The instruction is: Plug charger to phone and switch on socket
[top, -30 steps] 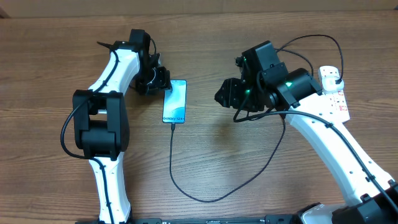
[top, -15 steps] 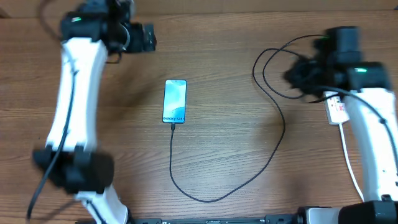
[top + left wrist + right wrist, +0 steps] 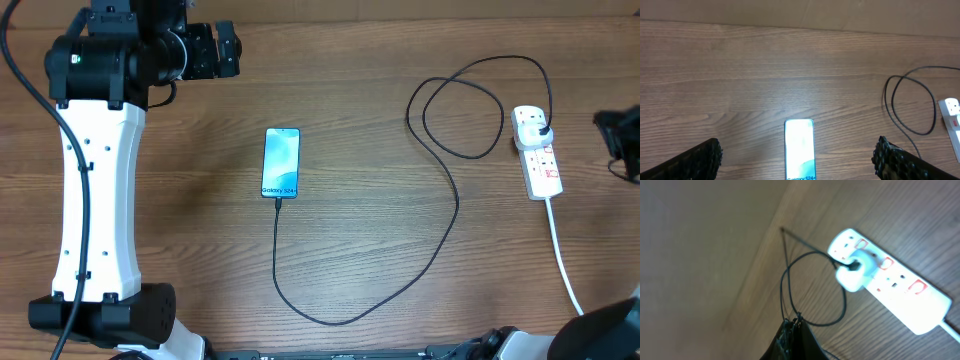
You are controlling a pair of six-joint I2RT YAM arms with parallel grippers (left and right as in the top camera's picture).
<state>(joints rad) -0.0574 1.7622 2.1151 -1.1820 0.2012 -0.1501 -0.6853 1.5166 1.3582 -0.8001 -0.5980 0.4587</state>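
Note:
The phone lies flat mid-table with its blue-teal screen lit. The charger, a thin black cable, meets the phone's near edge, swings round the front and coils at the back right. Its plug head sits in the far end of the white socket. My left gripper hangs high at the back left, open and empty; in the left wrist view the phone shows far below between the fingers. My right gripper is shut, holding nothing, above the table to the right of the socket.
A thick white cord runs from the socket toward the front right edge. A cardboard-coloured wall borders the table's far side. In the overhead view only a dark part of the right arm shows at the right edge.
Both arms have pulled away from the table's middle: the left rose to the back left and opened, the right swung to the far right edge and shut. Phone and cable lie still.

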